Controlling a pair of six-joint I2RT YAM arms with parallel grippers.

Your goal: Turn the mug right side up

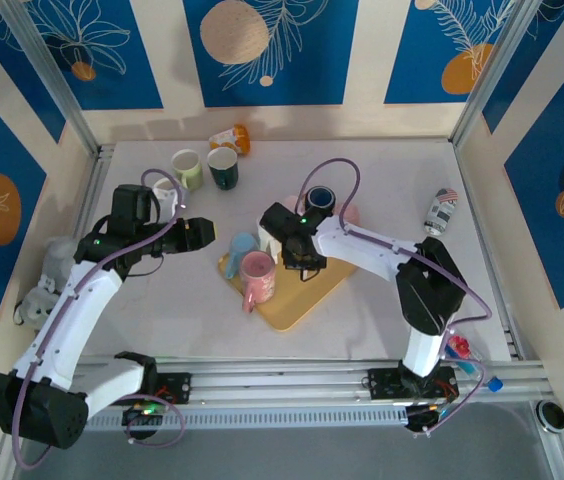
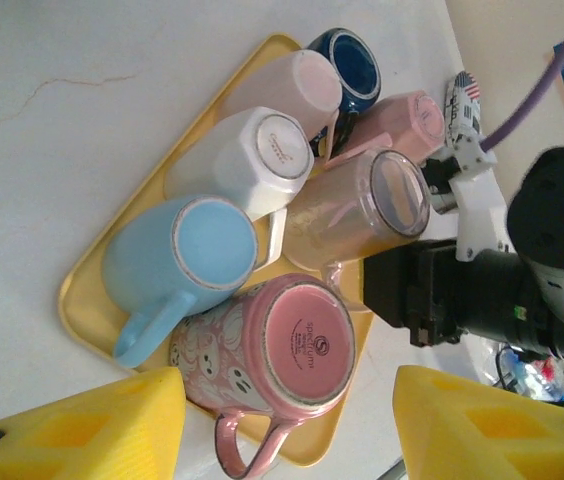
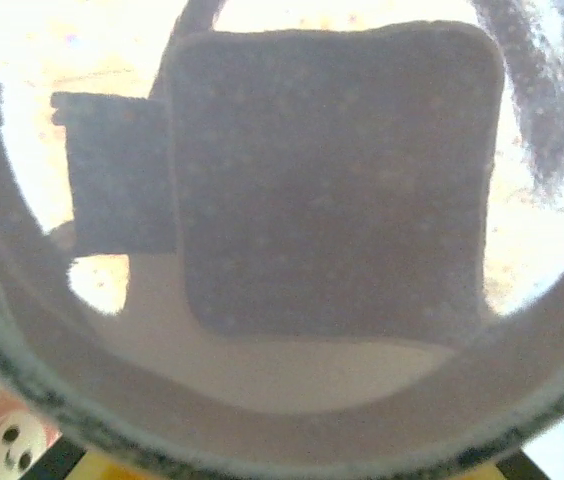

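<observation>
Jaws of the left tool (image 1: 202,235) stand apart just left of the yellow tray (image 1: 307,300), where the left wrist view shows the frosted pink mug (image 2: 357,215) base-up, mostly hidden overhead beneath the right tool (image 1: 300,262), whose grip I cannot tell.

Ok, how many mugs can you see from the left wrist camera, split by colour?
Pink mugs: 4 (patterned mug, clear pink mug, pale pink mug, far pink mug)
Light blue mug: 1
White mug: 1
Dark blue mug: 1
Total: 7
</observation>
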